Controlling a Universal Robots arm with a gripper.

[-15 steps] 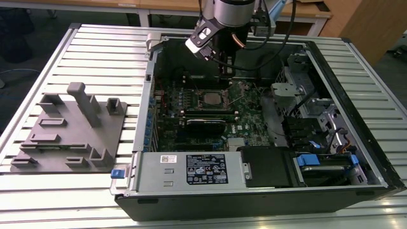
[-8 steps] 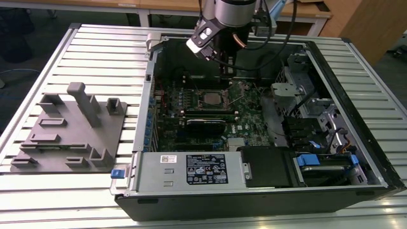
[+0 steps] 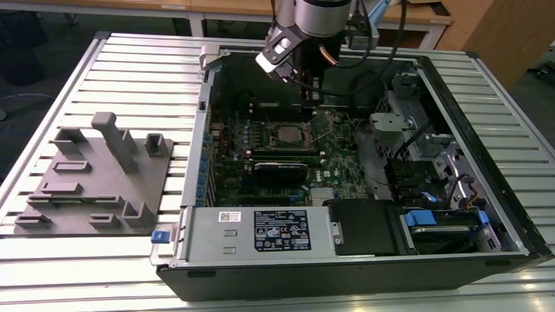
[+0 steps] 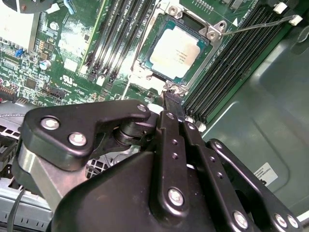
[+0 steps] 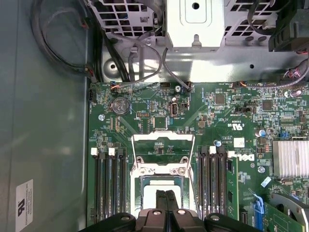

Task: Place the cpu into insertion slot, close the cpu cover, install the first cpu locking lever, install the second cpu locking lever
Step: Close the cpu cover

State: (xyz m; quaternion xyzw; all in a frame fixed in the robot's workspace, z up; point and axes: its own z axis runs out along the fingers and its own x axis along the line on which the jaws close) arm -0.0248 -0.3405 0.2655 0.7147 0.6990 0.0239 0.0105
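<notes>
Up front, gripper (image 4: 170, 96), jaws pressed together on nothing, tip just beside slot (image 4: 192, 73). Shows cpu (image 4: 176, 53) seated flat inside, cover (image 5: 163, 145) flipped open. Looks thin, light, stiff, likely fragile; best taken by opposite edges, never the face.

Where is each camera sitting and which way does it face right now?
Exterior view: off the arm, high, looking down into the open computer case; arm and gripper show.
First wrist view: on the arm, facing down past the gripper at the open cpu cover.
Second wrist view: on the arm, slanting past the gripper at the cpu.
Both wrist views share the cpu.
</notes>
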